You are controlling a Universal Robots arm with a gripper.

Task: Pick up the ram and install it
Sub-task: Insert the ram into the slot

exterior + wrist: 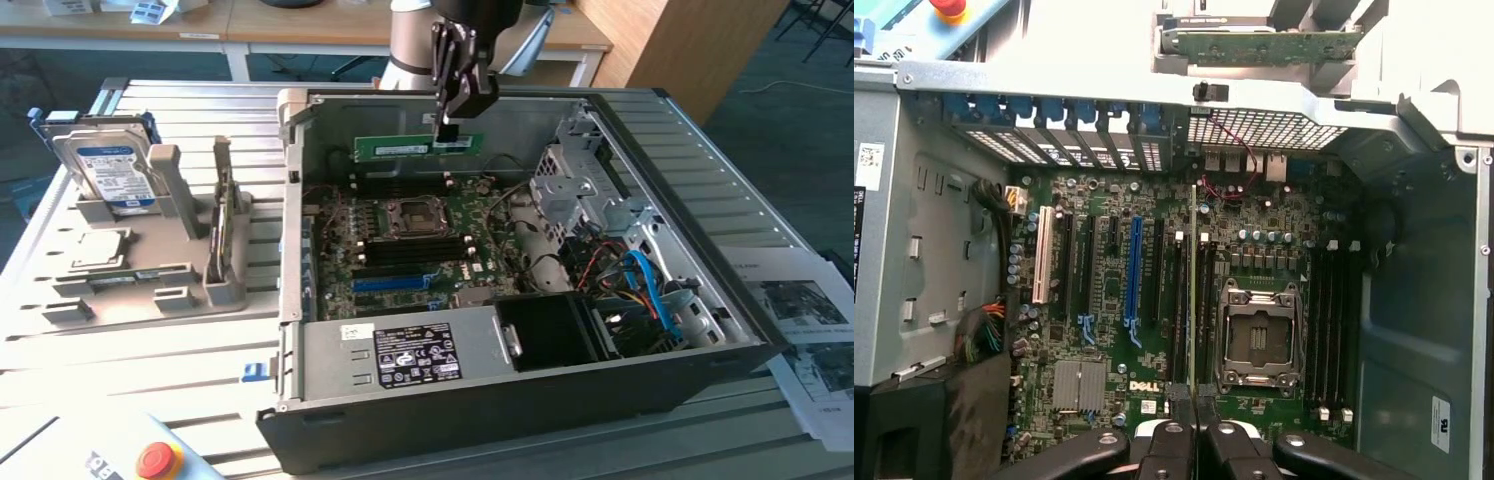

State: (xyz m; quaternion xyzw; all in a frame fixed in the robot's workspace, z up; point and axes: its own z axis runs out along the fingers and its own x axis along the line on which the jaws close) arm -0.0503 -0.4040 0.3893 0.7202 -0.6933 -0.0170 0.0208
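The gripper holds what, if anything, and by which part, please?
The gripper pinches the ram by its top edge, toward the exterior view's right end.

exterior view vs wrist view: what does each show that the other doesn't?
Exterior view: the hard drive in its grey stand, the power supply, blue cables, papers beside the case.
Wrist view: the white expansion slot, the DELL mark, the rear vent grille.
Both: the gripper shut on the ram above the motherboard, and the CPU socket.
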